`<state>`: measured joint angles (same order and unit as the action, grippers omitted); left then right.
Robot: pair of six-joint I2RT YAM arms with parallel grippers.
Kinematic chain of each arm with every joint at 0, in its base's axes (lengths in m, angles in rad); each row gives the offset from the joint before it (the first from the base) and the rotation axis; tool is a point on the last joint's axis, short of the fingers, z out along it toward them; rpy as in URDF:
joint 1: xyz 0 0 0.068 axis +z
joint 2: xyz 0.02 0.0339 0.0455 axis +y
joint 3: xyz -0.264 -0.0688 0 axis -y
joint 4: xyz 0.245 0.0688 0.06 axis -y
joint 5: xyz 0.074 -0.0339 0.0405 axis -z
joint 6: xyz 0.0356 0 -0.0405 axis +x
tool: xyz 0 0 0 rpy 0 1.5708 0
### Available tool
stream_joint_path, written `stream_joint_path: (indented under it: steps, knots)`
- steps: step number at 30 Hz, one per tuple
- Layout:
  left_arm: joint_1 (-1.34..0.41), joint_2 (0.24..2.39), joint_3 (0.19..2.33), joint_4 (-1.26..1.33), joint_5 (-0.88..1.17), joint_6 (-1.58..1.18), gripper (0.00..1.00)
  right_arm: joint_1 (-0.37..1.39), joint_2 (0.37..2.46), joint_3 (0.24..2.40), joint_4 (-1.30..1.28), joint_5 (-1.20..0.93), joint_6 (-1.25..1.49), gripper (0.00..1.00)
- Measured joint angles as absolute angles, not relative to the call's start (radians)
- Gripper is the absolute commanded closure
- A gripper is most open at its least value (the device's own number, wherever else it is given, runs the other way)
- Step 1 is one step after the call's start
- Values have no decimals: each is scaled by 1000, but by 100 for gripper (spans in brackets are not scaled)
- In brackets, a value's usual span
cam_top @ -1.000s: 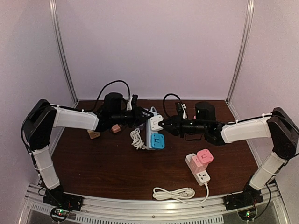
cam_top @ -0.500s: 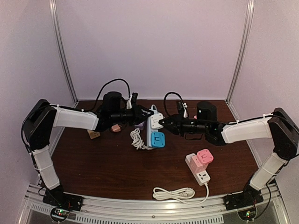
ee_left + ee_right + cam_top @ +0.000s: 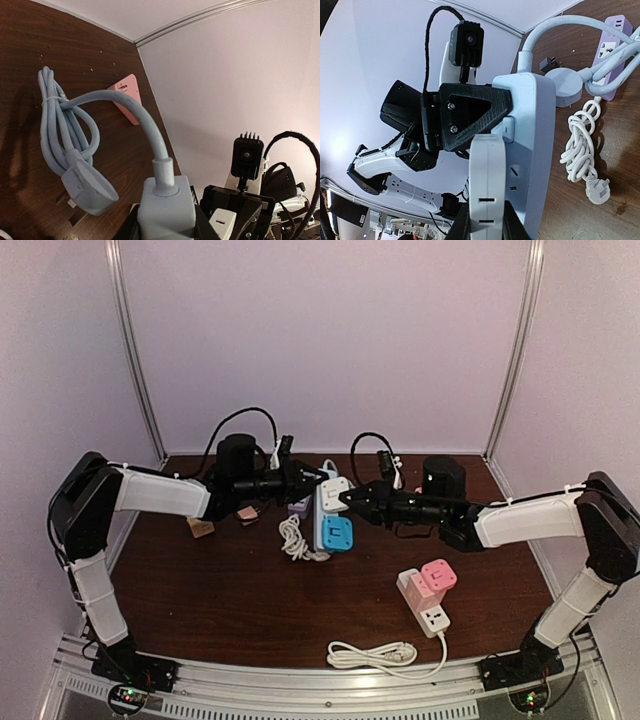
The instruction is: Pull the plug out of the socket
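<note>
A pale blue socket strip (image 3: 320, 512) hangs above the table between both arms. My left gripper (image 3: 305, 483) is shut on the strip's cord end (image 3: 165, 205), with its thick cable (image 3: 142, 117) arching away. A white plug (image 3: 337, 486) sits against the strip's face, and my right gripper (image 3: 350, 498) is shut on it. In the right wrist view the white plug (image 3: 487, 185) stands between my fingers, flush on the strip (image 3: 532, 145), opposite the left gripper's black finger (image 3: 470, 112). A blue adapter (image 3: 338, 535) fills the strip's near end.
A purple strip (image 3: 298, 505) and a coiled white cord (image 3: 293, 538) lie under the lifted strip. A pink and white strip (image 3: 428, 600) with its white cord (image 3: 375, 652) lies at the front right. A small wooden block (image 3: 200, 528) sits left.
Both grippers and the strip have risen a little together. Both grips are unchanged.
</note>
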<state>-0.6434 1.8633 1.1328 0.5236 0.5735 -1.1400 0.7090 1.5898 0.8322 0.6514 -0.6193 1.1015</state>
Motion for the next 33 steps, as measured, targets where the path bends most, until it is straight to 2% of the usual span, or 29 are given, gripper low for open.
stream_joint_path:
  steps: [11,16,24,28,33]
  knots:
    - [-619,1934,1080,473,547,-1222,100,751,1522,879,795,-641,1061,100]
    - [-618,1935,1079,459,538,-1214,100,750,1505,928,752,-634,1019,100]
    - [-618,1913,1079,391,534,-1153,100,682,1435,1063,286,-491,833,100]
    - [-616,1879,1078,341,530,-1114,100,651,1439,1168,-17,-311,701,100]
    - [-601,1835,1066,299,531,-1077,100,651,1473,1213,-276,-78,572,100]
